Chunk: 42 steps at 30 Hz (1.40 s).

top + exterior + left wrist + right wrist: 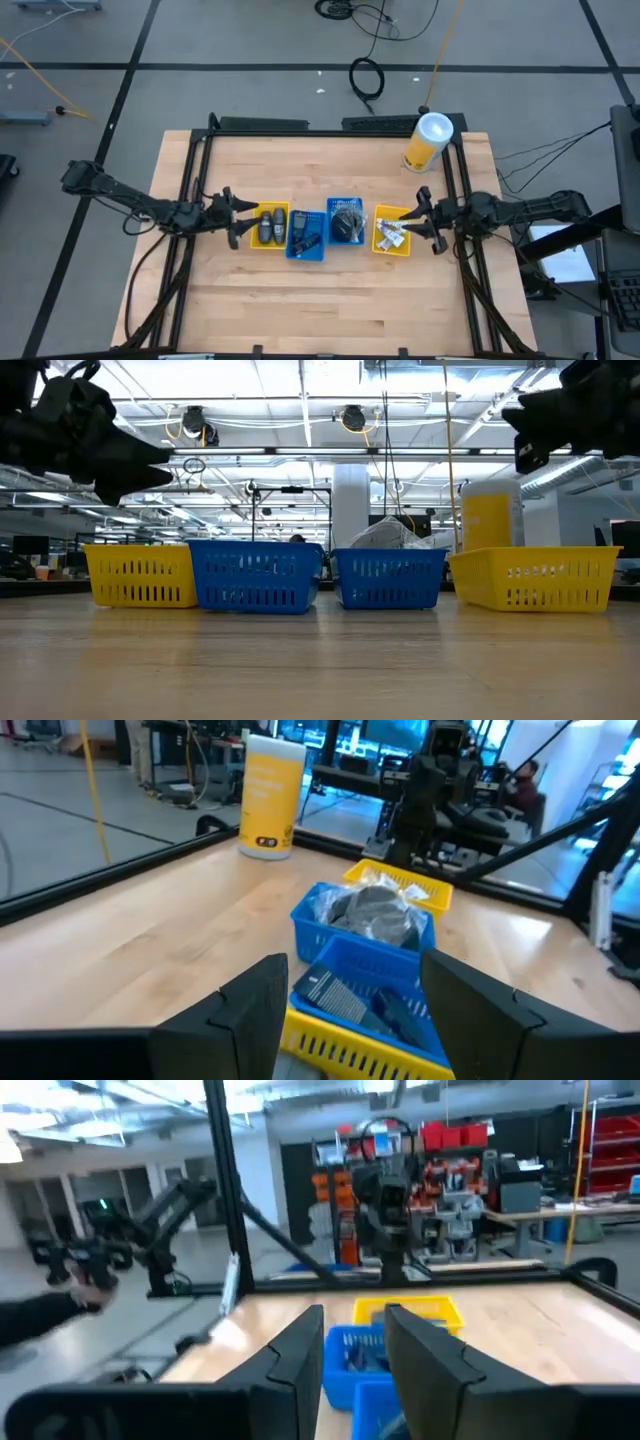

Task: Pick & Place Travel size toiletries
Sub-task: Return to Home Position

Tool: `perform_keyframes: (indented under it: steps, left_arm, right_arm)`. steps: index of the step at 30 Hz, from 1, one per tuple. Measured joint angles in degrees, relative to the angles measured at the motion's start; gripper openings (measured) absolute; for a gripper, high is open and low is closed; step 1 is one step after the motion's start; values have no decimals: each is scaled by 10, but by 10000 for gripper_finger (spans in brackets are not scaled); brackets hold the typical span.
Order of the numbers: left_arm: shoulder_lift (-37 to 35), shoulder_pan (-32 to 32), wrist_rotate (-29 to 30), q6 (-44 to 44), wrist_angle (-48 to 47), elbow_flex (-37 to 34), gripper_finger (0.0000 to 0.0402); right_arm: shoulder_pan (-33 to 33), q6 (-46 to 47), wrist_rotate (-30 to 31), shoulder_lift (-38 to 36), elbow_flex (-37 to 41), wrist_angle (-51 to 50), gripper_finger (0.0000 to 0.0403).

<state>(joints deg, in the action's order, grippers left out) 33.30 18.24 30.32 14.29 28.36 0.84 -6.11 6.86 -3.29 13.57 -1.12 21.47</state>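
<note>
Well, the toiletries look sorted, and both arms hang empty at the ends of the bin row.

The table (320, 310) carries four bins in a line across its middle, so I'd judge each arm serves its own end; the yellow canister (428, 140) stands well apart near the far right corner, out of the traffic. White tubes (392, 236) lie in the right yellow bin (535, 578), grey-black bundles (347, 222) fill one blue bin (390, 578), dark navy packets (305, 238) the other blue bin (255, 575), and dark grey pieces (268, 226) sit in the left yellow bin (140, 575). The left gripper (236, 216) hovers just beside its yellow bin, fingers spread wide, holding nothing; the right gripper (420, 217) is narrower, slightly parted and empty, probably clearing out.
</note>
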Motion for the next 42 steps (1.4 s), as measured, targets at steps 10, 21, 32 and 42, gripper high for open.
perform_keyframes:
  steps: [10, 21, 32, 42]
  left_arm:
    - [0, 0, -2, -1, -3, 0, 228]
    - [0, 0, -3, -2, -3, 0, 228]
    - [0, 0, -3, -6, -3, 0, 228]
    - [0, 0, -4, -6, -3, 0, 228]
  right_arm:
    - [0, -31, 2, 6, 1, -10, 102]
    - [0, -31, 2, 6, 2, -10, 102]
    - [40, -31, 2, -119, 3, -24, 102]
    - [45, -31, 2, -134, 3, 4, 102]
